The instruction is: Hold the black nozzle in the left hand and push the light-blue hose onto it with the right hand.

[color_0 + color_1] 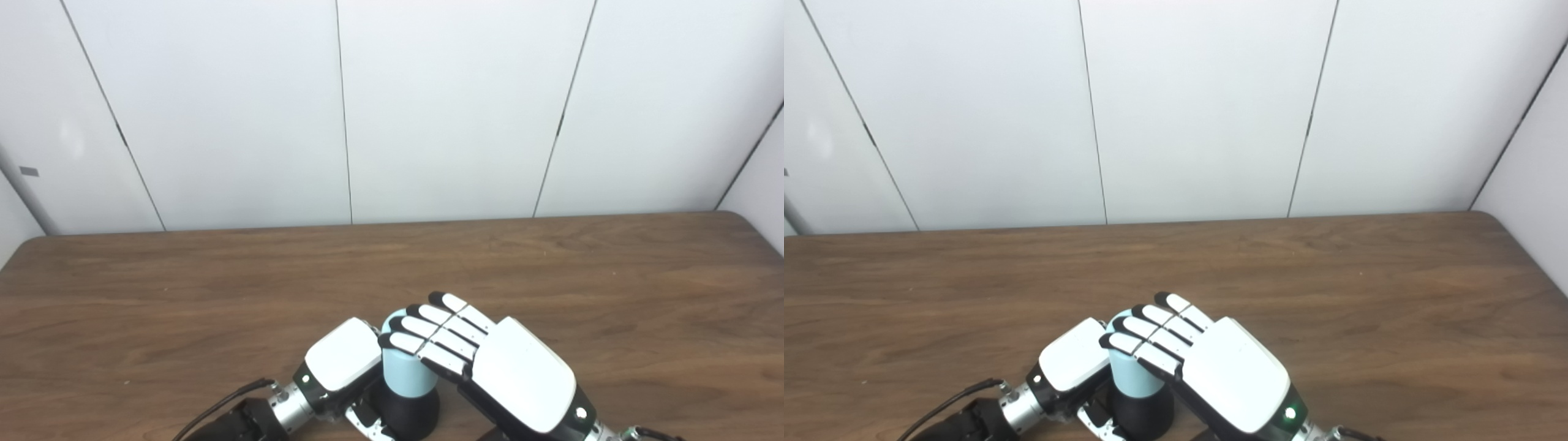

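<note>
Near the front edge of a brown wooden table (184,288), about midway along it, two white robot hands meet around one upright piece. Its lower part is the black nozzle (409,413); the light-blue hose (404,370) stands on top of it, seated on the nozzle. From the left, the left hand (343,361) is curled against the nozzle's side, gripping it. From the right, the right hand (490,361) holds its black-tipped fingers (422,331) over the top of the hose, not gripping it.
</note>
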### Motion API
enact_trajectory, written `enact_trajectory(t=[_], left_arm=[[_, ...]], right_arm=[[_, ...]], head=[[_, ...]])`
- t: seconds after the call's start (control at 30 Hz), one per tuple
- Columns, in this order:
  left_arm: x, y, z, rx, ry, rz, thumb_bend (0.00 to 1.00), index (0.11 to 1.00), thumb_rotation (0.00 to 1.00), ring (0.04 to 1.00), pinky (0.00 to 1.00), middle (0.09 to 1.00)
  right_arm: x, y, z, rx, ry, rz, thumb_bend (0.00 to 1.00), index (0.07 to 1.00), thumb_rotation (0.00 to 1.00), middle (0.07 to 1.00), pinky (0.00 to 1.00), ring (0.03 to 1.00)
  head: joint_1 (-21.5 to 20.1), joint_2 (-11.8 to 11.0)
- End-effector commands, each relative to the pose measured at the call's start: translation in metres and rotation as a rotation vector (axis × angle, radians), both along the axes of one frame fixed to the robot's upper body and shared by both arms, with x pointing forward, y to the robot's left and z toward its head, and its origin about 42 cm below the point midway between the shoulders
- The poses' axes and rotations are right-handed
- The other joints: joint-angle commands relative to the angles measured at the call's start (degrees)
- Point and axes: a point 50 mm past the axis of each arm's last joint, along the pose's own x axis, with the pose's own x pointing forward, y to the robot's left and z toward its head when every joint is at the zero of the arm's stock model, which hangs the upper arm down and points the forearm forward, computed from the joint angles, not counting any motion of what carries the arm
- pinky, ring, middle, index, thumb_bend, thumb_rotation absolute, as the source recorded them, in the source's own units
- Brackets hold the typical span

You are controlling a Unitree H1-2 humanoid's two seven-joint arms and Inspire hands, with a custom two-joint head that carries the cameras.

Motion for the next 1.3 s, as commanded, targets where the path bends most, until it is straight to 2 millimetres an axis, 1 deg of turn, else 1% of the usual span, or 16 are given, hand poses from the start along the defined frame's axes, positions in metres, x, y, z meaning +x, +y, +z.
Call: enact_trajectory(t=[0.0,0.03,0.07,0.17,0.2,0.23,0.4,0.87,1.07,1.13,1.27], left_arm=[[-0.044,-0.002,-0.054,0.099,0.147,-0.017,0.52,0.477,0.00,0.151,0.10,0.471],[-0.044,-0.002,-0.054,0.096,0.145,-0.017,0.53,0.477,0.00,0.149,0.10,0.471],[-0.045,-0.002,-0.053,0.093,0.143,-0.017,0.53,0.477,0.00,0.148,0.10,0.471],[-0.044,-0.001,-0.053,0.098,0.146,-0.017,0.52,0.478,0.00,0.152,0.10,0.471],[-0.044,-0.001,-0.053,0.098,0.147,-0.017,0.52,0.478,0.00,0.154,0.10,0.471],[-0.044,-0.001,-0.054,0.099,0.147,-0.017,0.52,0.477,0.00,0.153,0.10,0.471],[-0.045,-0.001,-0.053,0.097,0.147,-0.016,0.52,0.478,0.00,0.153,0.10,0.471],[-0.045,0.000,-0.054,0.095,0.151,-0.013,0.52,0.478,0.00,0.157,0.11,0.471],[-0.044,0.000,-0.054,0.099,0.154,-0.014,0.52,0.479,0.00,0.152,0.10,0.471],[-0.044,0.000,-0.054,0.101,0.153,-0.015,0.52,0.479,0.00,0.154,0.10,0.471],[-0.044,0.000,-0.054,0.104,0.160,-0.014,0.52,0.479,0.00,0.158,0.11,0.471]], right_arm=[[-0.003,-0.001,-0.013,-0.135,0.077,-0.014,0.93,0.835,0.88,0.878,0.89,0.868],[-0.003,-0.001,-0.016,-0.167,0.089,-0.024,0.92,0.858,0.93,0.905,0.91,0.892],[-0.004,-0.001,-0.019,-0.188,0.096,-0.031,0.91,0.870,0.96,0.917,0.92,0.904],[-0.005,0.000,-0.028,-0.225,0.129,-0.051,0.87,0.914,0.99,0.949,0.93,0.940],[-0.005,0.000,-0.031,-0.235,0.134,-0.059,0.87,0.921,0.99,0.954,0.94,0.946],[-0.004,0.000,-0.033,-0.241,0.138,-0.065,0.84,0.955,1.00,0.984,0.98,0.983],[-0.004,-0.001,-0.043,-0.241,0.145,-0.081,0.81,0.979,0.98,0.999,1.00,1.000],[-0.006,-0.001,-0.049,-0.243,0.163,-0.081,0.80,0.990,0.98,1.000,1.00,1.000],[-0.008,-0.001,-0.046,-0.216,0.156,-0.073,0.80,0.979,0.97,1.000,0.99,1.000],[-0.008,-0.001,-0.045,-0.182,0.150,-0.071,0.80,0.956,0.92,0.980,0.95,0.980],[-0.008,0.000,-0.043,-0.131,0.120,-0.055,0.79,0.917,0.90,0.957,0.90,0.946]], head=[[-0.04,-0.04],[-0.08,-0.02],[-0.10,-0.01],[-0.03,0.02],[-0.04,-0.04],[-0.05,-0.05],[0.01,-0.03],[-0.08,0.03],[-0.09,-0.05],[-0.11,-0.09],[-0.14,-0.01]])
